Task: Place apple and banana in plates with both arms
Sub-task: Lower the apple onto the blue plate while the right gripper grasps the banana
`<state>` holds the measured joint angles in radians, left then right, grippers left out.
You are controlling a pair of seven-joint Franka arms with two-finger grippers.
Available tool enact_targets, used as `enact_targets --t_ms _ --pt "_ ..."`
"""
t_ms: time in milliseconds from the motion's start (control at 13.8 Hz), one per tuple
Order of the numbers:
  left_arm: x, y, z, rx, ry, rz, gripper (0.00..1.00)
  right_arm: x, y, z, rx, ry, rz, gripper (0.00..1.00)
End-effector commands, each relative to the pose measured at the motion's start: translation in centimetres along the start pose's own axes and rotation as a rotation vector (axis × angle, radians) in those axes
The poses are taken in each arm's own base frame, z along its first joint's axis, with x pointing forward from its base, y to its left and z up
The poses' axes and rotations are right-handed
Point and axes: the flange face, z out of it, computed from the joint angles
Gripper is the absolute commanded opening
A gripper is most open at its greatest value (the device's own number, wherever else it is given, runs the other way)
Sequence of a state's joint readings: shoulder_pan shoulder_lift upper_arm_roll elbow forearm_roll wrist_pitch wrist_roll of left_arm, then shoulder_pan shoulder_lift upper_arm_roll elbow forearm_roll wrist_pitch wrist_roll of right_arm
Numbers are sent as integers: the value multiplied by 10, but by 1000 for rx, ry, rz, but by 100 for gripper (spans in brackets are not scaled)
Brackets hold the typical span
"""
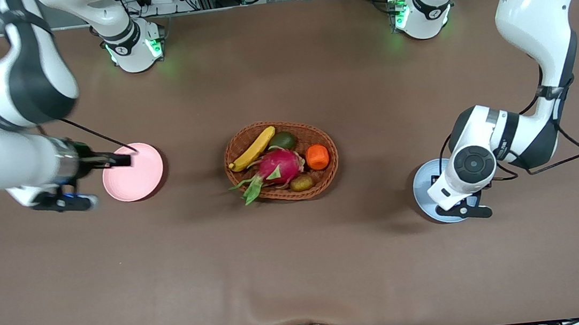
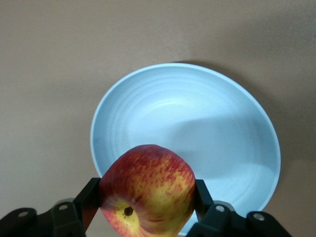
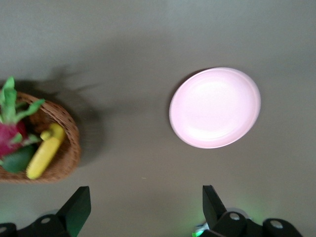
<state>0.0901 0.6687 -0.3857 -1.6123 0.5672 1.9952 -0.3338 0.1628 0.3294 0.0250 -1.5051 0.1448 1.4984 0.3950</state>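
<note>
Over the blue plate [image 2: 217,128], the left gripper [image 2: 146,202] clamps the apple [image 2: 146,190]; the right gripper [image 3: 143,207], jaws apart, hangs beside the pink plate [image 3: 215,107].

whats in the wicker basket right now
The wicker basket holds the banana, a pink dragon fruit, an orange fruit, a dark green fruit and a small brown one. Anything beneath the dragon fruit is hidden.

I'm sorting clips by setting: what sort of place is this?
Probably a robotics lab, not a kitchen: two arms bolted to a brown-covered table, cables and metal framing along its edge, and a staged wicker basket of fruit between a pink plate and a blue plate.
</note>
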Motion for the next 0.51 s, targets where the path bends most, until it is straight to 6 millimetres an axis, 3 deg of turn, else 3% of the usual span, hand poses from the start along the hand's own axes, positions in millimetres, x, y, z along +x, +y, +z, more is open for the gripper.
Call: enact_targets --t_ms 0,362,435 --pt "5 6 10 8 7 26 0 13 -40 35 6 -29 138 100" --pt "6 7 17 9 0 30 0 31 -104 104 62 -58 274 100" --pt "6 5 18 22 3 35 1 37 -109 116 65 -53 310 100"
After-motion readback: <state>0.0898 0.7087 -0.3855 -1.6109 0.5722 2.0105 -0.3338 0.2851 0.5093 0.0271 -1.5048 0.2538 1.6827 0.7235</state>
